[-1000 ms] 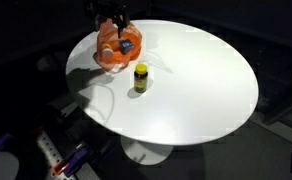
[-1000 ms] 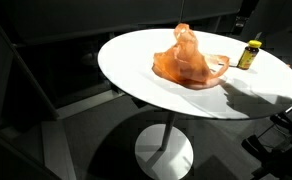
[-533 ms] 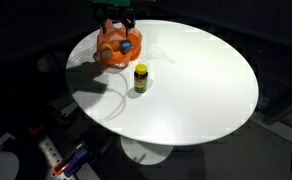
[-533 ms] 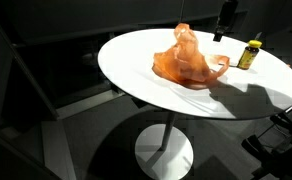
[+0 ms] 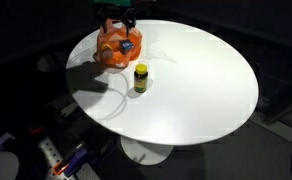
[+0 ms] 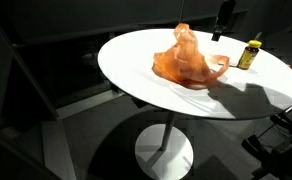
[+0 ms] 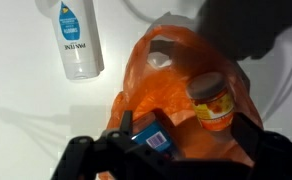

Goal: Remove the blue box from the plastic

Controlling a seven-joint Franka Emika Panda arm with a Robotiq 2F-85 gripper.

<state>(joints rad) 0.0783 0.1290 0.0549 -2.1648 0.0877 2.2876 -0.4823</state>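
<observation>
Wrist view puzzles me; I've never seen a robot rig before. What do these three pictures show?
One robot arm hangs over a round white table. Two pictures come from cameras standing outside the robot; the third from a camera on its wrist, looking down past the gripper. On the table lie an orange plastic bag, a small yellow-lidded bottle and, in the wrist view, a white bottle. Inside the bag sit a blue box and a jar. The gripper looks open and holds nothing.
</observation>
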